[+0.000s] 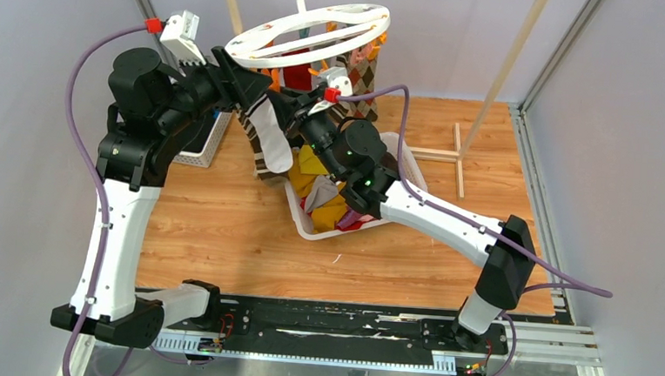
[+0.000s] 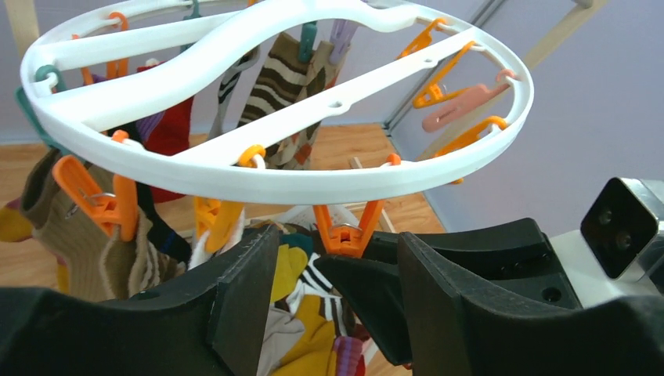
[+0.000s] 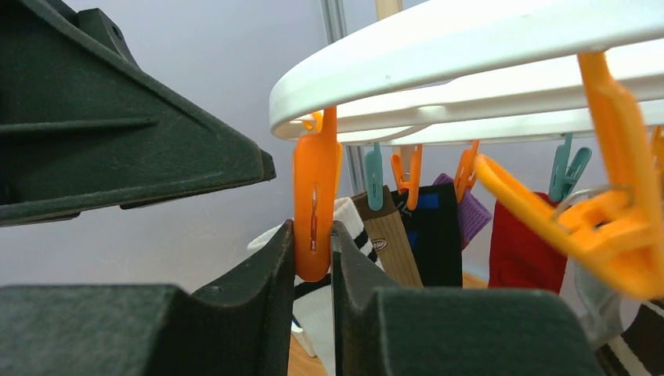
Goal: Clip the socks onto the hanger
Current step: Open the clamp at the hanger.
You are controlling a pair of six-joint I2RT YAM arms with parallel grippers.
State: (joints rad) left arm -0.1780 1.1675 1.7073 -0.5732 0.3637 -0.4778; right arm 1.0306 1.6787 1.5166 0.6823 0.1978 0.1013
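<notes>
Both arms reach up to the hanger (image 1: 308,31), a white ring hung above the middle of the worktop's (image 1: 221,233) far edge. The right gripper (image 3: 313,235) has its jaws narrow, pinched on the lower end of one orange clip (image 3: 315,180) that dangles from the ring's rim. The left gripper (image 2: 337,258) has its jaws apart with nothing between them, just beside that clip (the other arm's dark fingers show through the gap). A striped sock (image 1: 266,145), brown and cream, hangs below the left gripper. Its top is hidden, so whether a clip grips it cannot be told. The clipped socks (image 3: 434,235), tan, black, purple and red, hang from the ring's far side. The loose socks (image 1: 313,163) lie heaped in a white basket (image 1: 305,226) at the worktop's middle, under the right arm. A lattice basket (image 1: 214,141) stands near the left edge.
</notes>
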